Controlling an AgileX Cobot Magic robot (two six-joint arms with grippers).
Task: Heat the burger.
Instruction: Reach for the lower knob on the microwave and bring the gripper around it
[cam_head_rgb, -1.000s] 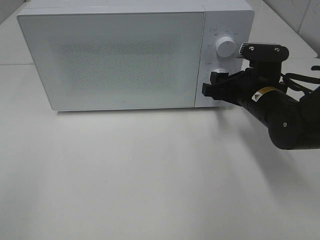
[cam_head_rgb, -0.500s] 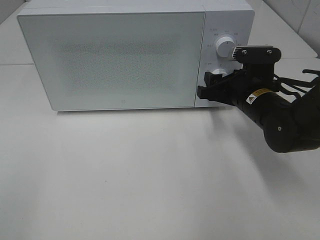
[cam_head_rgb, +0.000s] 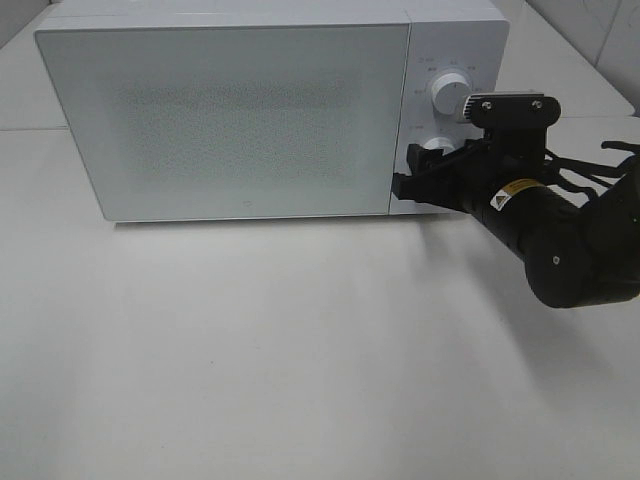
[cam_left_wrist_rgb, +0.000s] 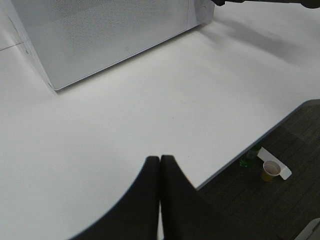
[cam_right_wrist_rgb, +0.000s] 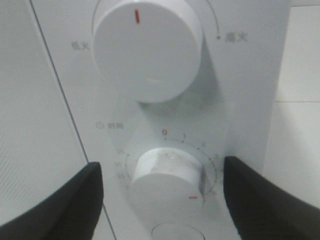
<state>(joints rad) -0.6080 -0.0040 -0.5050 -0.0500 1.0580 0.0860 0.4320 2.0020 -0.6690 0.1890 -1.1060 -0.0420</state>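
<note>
While the door (cam_head_rgb: 230, 110) of the white microwave (cam_head_rgb: 260, 9) is seen shut, the burger cannot be made out in any view; nothing is shown through the frosted panel. The microwave is set at 12 o'clock on the pale worktop (cam_head_rgb: 300, 350), with its control strip (cam_head_rgb: 425, 40) at the 3 o'clock side of the door. Two white dials are carried on that strip, the upper dial (cam_head_rgb: 449, 93) at 12 o'clock of the lower dial (cam_head_rgb: 436, 147). The right arm (cam_head_rgb: 560, 240) is reached in from 3 o'clock, and the right jaws are held released and spread wide, one dark finger (cam_right_wrist_rgb: 55, 205) to either side of the lower dial, with a gap seen between each and the dial. Nothing is grasped by them. On the lower dial a red mark is turned away from the red 0 printed on its scale. The left jaws are clenched, their fingers (cam_left_wrist_rgb: 145, 200) pressed together with nothing between them, and are held over the worktop toward 6 o'clock of the microwave. Beyond the worktop's edge a paper cup (cam_left_wrist_rgb: 271, 169) is seen on the floor (cam_left_wrist_rgb: 290, 150).
</note>
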